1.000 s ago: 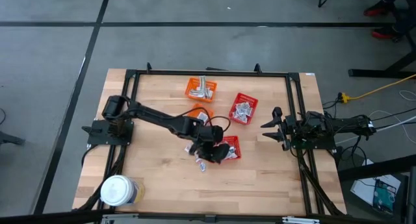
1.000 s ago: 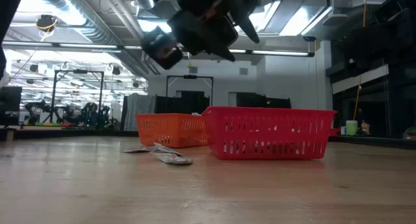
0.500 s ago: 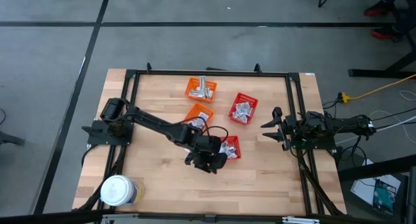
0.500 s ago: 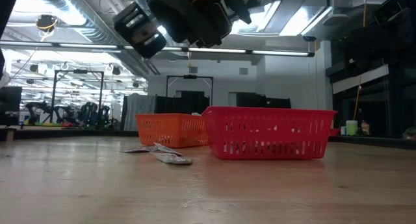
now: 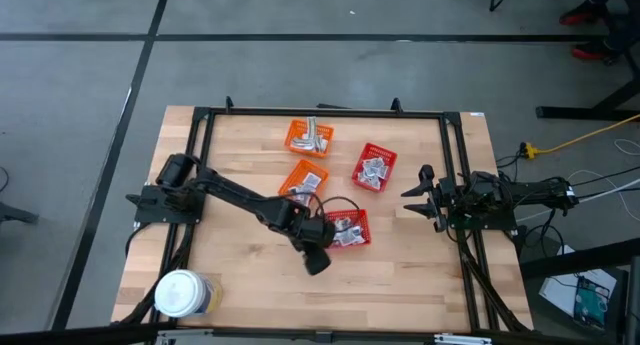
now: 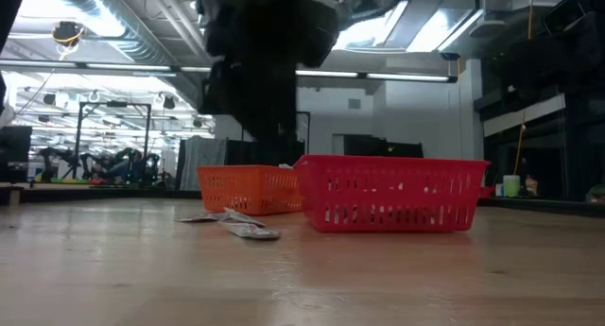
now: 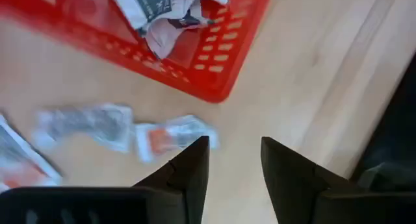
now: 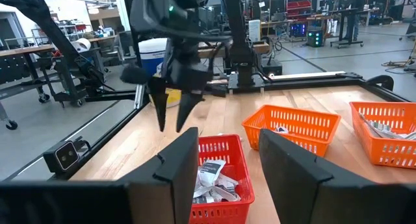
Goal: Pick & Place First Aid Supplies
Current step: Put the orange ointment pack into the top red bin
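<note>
Left gripper, jaws parted and empty, is hovering just beside the loose sachets; their long axis is seemingly lying crosswise. Right gripper, parted, is waiting.

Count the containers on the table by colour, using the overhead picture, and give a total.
Orange baskets: 2
Red baskets: 2
White-lidded jar: 1
Total: 5
</note>
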Robot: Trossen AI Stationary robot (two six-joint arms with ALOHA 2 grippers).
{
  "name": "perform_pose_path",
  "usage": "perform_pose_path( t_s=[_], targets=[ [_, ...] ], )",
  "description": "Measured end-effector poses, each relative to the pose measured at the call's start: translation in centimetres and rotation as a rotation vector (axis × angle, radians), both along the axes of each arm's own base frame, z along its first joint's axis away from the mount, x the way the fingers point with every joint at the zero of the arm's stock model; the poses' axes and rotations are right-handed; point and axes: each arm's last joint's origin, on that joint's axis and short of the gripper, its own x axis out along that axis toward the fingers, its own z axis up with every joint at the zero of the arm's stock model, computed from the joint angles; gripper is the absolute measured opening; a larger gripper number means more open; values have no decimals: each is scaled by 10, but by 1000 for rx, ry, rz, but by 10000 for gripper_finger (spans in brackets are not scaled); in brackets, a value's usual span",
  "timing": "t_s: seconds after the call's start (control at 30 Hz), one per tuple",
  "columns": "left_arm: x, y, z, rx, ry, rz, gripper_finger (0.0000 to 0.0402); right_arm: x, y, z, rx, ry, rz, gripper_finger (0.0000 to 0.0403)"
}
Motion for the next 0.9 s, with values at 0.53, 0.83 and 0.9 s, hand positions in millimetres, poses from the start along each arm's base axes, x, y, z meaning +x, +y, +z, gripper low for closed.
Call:
perform_pose_path(
  t_s=[0.53,0.83,0.9],
  targets=[
    [-9,-44,-45,450,-19,-702,132,0,0,0,0,0,0,163],
    [-7,-51,-56,570,-40,-827,132,0,0,0,0,0,0,163],
    [-5,-51,-61,578,-48,-853,132,0,0,0,0,0,0,163]
  ],
)
